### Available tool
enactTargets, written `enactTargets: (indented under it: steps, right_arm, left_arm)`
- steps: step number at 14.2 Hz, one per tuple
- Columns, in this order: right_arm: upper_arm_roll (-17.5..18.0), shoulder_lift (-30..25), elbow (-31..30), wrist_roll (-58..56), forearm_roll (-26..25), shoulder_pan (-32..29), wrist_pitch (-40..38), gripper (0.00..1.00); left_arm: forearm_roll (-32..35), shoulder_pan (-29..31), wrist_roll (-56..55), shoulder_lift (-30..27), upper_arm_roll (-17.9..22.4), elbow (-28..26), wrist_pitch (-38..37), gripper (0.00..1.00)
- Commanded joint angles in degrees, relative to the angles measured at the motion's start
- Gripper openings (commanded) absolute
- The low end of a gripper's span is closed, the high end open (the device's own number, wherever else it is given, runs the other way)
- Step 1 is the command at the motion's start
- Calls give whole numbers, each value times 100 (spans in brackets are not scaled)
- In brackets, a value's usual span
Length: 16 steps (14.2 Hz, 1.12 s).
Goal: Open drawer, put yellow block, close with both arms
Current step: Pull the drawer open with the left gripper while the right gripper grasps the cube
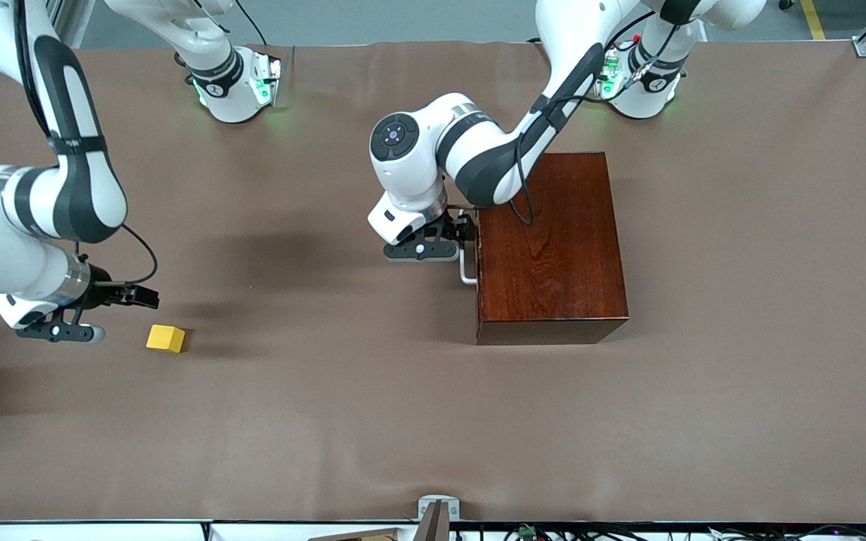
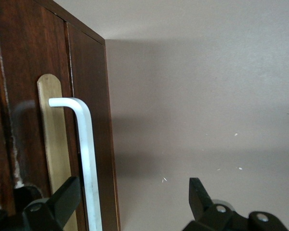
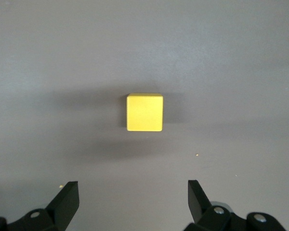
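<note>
The front view shows the mahogany box (image 1: 549, 248) set on the table (image 1: 343, 421) toward the left arm's end, its drawer (image 2: 86, 120) seen shut. The left gripper (image 1: 465, 229) is spread wide around the white bar handle (image 2: 86, 154) without touching it. Near the right arm's end, the yellow block (image 1: 166, 338) lies on the table, just beside the wide-open, empty right gripper (image 1: 143, 297).

No words, labels, brand names or numbers can be read anywhere in these views; small dark marks on the white arm bases stay illegible.
</note>
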Motion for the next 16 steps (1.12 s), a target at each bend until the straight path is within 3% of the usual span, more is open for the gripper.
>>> enactTargets:
  steps: [1, 10, 16]
  right_arm:
    - [46, 199, 124, -24, -21, -201, 50, 100]
    - [55, 814, 343, 457, 93, -123, 552, 100]
    - [55, 1078, 379, 565, 75, -9, 841, 100]
  left_arm:
    - [162, -37, -37, 134, 36, 132, -85, 100]
    - [109, -54, -81, 344, 28, 123, 2, 100]
    - [48, -72, -89, 345, -43, 150, 573, 100]
